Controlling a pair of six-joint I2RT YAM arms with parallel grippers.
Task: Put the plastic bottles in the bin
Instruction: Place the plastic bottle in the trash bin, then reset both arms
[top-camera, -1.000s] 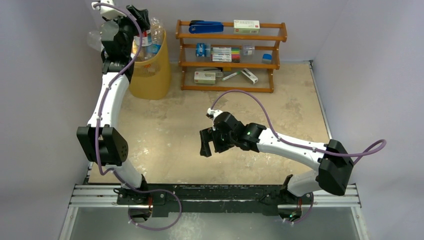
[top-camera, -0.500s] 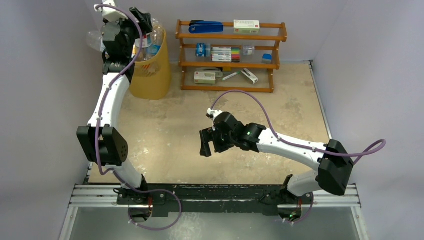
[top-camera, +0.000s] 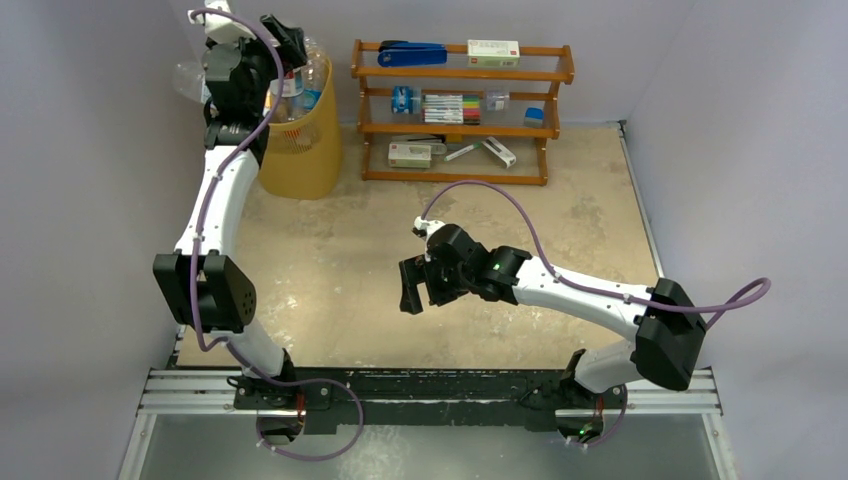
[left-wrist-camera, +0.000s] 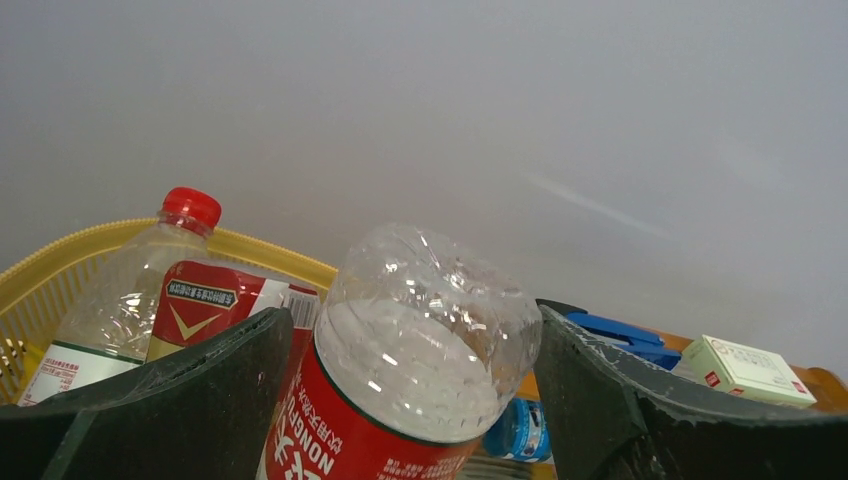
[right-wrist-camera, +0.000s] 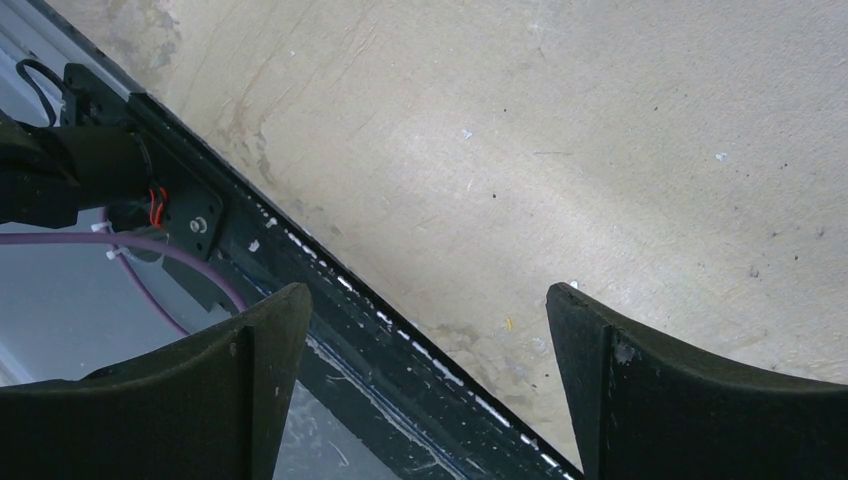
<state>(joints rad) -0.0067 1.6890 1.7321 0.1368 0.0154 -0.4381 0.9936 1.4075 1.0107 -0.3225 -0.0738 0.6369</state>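
The table (top-camera: 330, 300) carries the yellow bin (top-camera: 305, 165) at its 11 o'clock corner and a wooden rack (top-camera: 460, 105) of office things from 12 to 1 o'clock. The bottles I can make out are in the bin, heaped above its rim. The left end effector (left-wrist-camera: 415, 312) hangs over that heap, jaws spread around the upturned base of a red-labelled bottle (left-wrist-camera: 420, 345). A sliver of gap shows at the left finger, so I judge the bottle ungripped and resting on the pile. The right end effector (right-wrist-camera: 425, 300) hangs open and empty over the middle of the table.

The bin looks overfull. The bottle stands high, and a finger brushing it as the arm draws away could tip it over the rim onto the table.

The top view places the bin and both arms, but the left arm hides the jaws there. Only the left wrist view shows the gap, and a red-capped bottle (left-wrist-camera: 150, 290) at 9 o'clock of the first. The right wrist view shows just table and the base rail (right-wrist-camera: 400, 390).
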